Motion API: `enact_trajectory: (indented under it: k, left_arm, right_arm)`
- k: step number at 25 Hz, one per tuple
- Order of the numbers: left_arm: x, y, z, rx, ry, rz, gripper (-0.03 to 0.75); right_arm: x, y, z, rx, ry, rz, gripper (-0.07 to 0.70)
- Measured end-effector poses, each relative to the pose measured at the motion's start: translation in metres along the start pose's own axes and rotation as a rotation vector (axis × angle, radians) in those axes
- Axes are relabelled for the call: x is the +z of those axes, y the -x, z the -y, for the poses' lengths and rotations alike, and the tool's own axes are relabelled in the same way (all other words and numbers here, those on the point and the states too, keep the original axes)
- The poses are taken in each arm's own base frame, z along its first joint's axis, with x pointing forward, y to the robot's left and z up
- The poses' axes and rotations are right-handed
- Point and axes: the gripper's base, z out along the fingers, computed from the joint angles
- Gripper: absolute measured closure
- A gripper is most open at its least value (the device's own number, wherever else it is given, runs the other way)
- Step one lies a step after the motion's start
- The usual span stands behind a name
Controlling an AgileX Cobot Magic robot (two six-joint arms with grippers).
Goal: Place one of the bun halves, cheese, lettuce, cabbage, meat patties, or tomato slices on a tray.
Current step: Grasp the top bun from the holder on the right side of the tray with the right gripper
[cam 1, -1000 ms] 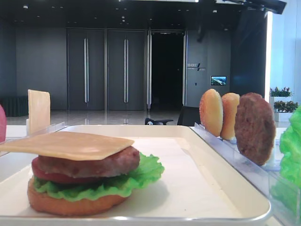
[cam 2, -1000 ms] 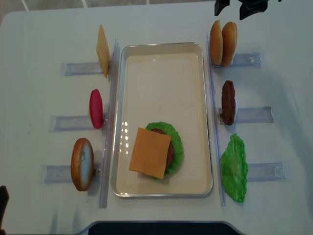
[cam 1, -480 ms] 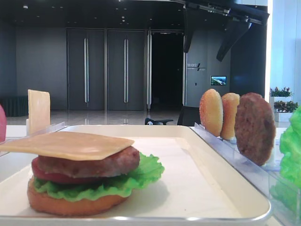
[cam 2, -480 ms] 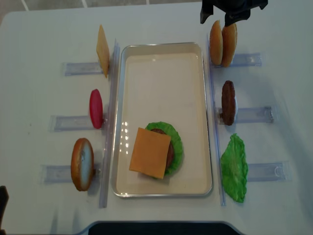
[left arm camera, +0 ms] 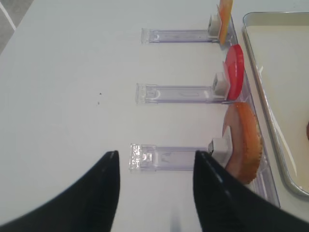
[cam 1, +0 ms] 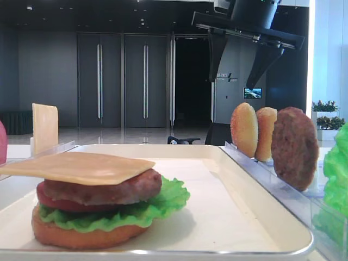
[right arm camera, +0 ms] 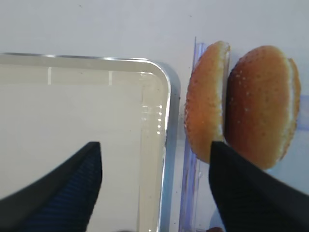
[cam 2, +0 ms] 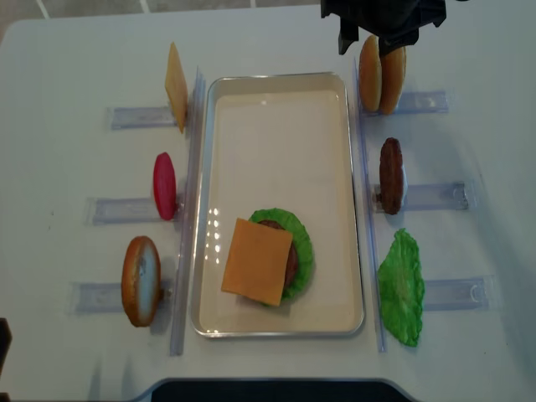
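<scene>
A white tray (cam 2: pixel 276 77) holds a stack of bun bottom, lettuce (cam 2: pixel 303 243), tomato and patty, with a cheese slice (cam 2: pixel 256 261) on top. Two bun halves stand on edge beside the tray's far right corner: a pale speckled one (right arm camera: pixel 205 104) and a larger one (right arm camera: pixel 263 104). My right gripper (right arm camera: pixel 155 143) hangs open above them. One of its fingers is over the tray and the other is at the seam between the buns; it touches nothing. My left gripper (left arm camera: pixel 155 154) is open over bare table, beside another bun half (left arm camera: pixel 244 140).
Clear plastic racks (cam 2: pixel 419 196) flank the tray. A meat patty (cam 2: pixel 390 174) and a lettuce leaf (cam 2: pixel 401 286) are on the right. Standing on the left are a cheese slice (cam 2: pixel 176 86) and a tomato slice (cam 2: pixel 164 185).
My right gripper has come down and to the left into view, from farther right to above the two bun halves. The food has not moved.
</scene>
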Motion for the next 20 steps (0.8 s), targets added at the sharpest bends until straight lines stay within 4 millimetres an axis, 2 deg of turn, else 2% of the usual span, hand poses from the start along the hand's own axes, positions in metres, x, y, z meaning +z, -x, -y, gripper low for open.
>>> enact_trajectory:
  k: [10,20]
  left_arm:
    - [0.0,0.0,0.0,0.0,0.0,0.0,0.409]
    - [0.0,0.0,0.0,0.0,0.0,0.0,0.478]
  right_arm:
    - [0.016,0.002,0.004,-0.024,-0.027,-0.004,0.153]
    - [0.017,0.005,0.01,-0.031,-0.049,0.013,0.153]
